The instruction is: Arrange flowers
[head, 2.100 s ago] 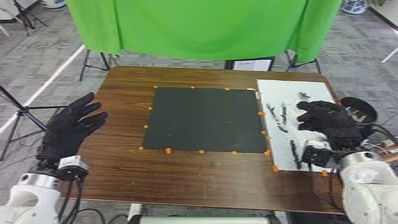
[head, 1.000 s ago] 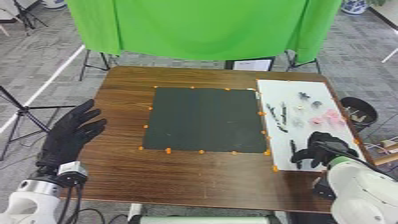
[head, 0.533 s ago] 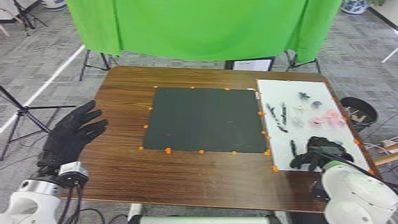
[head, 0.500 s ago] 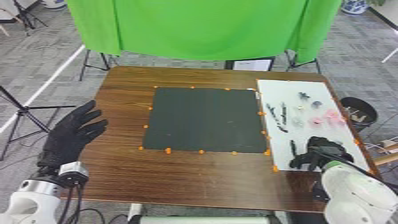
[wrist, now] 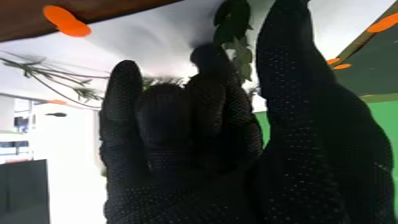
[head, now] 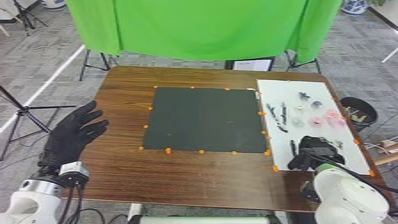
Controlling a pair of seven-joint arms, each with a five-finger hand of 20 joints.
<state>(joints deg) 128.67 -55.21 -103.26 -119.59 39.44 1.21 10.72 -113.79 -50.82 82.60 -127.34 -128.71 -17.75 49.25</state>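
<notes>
In the head view my left hand (head: 73, 134) is held open off the table's left side. My right hand (head: 317, 152) is low over the near part of the white board (head: 311, 86), close beside a dark stem (head: 293, 147). More dark stems (head: 283, 113) lie farther up the board, with pink flowers (head: 334, 118) and small dark pieces (head: 304, 95) to their right. In the right wrist view my right hand (wrist: 195, 165) has its fingers extended and nothing gripped. A leafy green stem (wrist: 235, 30) shows beyond the fingertips, and a thin sprig (wrist: 67, 80) lies off to one side.
A dark square mat (head: 206, 120) lies mid-table, with orange markers (head: 168, 150) along its border. Orange markers also edge the white board. A black round container (head: 359, 111) stands off the table's right edge. A green cloth (head: 200, 30) hangs behind the table.
My right hand has come from the board's middle down to its near part, uncovering the pink flowers, then shifted slightly left towards the dark stem. My left hand has barely moved.
</notes>
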